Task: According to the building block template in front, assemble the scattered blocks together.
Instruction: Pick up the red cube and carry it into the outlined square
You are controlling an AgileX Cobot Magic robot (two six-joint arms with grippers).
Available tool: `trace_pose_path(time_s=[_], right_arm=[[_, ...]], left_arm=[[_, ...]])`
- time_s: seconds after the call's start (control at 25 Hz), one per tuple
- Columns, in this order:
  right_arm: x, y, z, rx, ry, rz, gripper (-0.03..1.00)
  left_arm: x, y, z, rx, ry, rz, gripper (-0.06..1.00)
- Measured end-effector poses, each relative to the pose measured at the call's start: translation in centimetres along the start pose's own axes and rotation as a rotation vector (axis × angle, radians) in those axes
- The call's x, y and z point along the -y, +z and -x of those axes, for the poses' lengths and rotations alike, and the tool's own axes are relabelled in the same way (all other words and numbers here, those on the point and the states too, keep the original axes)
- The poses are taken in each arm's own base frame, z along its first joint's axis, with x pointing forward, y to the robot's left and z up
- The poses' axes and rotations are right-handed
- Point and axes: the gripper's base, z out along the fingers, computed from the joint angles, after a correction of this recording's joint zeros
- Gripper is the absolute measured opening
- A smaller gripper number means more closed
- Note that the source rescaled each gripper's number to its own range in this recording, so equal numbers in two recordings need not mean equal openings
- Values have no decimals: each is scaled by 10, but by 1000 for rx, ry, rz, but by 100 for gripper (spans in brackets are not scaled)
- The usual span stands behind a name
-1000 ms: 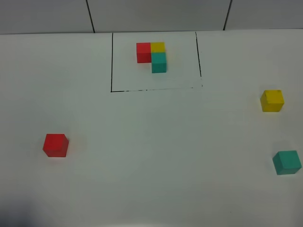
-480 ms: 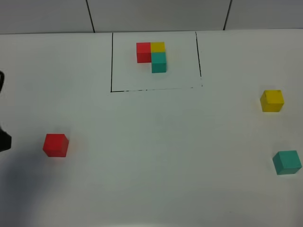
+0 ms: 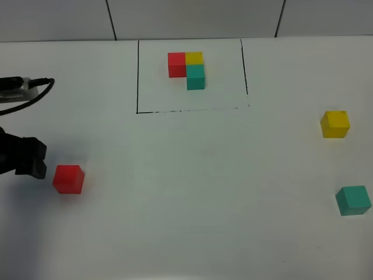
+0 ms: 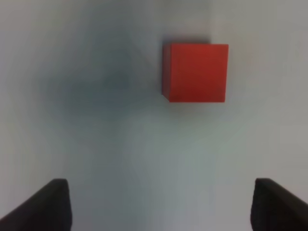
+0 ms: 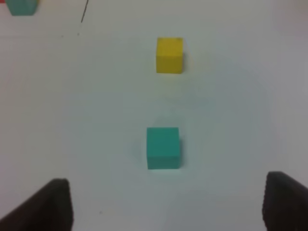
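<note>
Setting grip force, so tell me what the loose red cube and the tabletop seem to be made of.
Loose matte red cube: flat even colour, no glare, crisp edges; painted wood or dense foam, which one the look leaves open. White tabletop: smooth, uniform, no grain or weave showing; perhaps laminate or coated board, cannot tell.

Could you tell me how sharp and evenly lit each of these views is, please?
Exterior high view: sharp and evenly lit, faint shadow on the table near the red cube. Left wrist view: soft focus, broad grey shadow beside that cube, left gripper blurred. Right wrist view: slightly soft, even light, teal cube and yellow cube both distinct.
</note>
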Motion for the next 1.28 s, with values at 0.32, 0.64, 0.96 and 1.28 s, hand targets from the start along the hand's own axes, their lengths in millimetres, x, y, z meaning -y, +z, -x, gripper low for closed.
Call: trace_pose_path(time_s=[0.32,0.64,0.96,1.28], right_arm=[[0,0,0,0,0,0,66],[0,0,0,0,0,0,66],[0,0,0,0,0,1,66],[0,0,0,0,1,2,66]], left_arm=[[23,46,24,-115,49,49,82],[39,64,37,-140,20,71,82],[37,79,43,-121,15,93,82],[37,93,47,-108,16,90,82]])
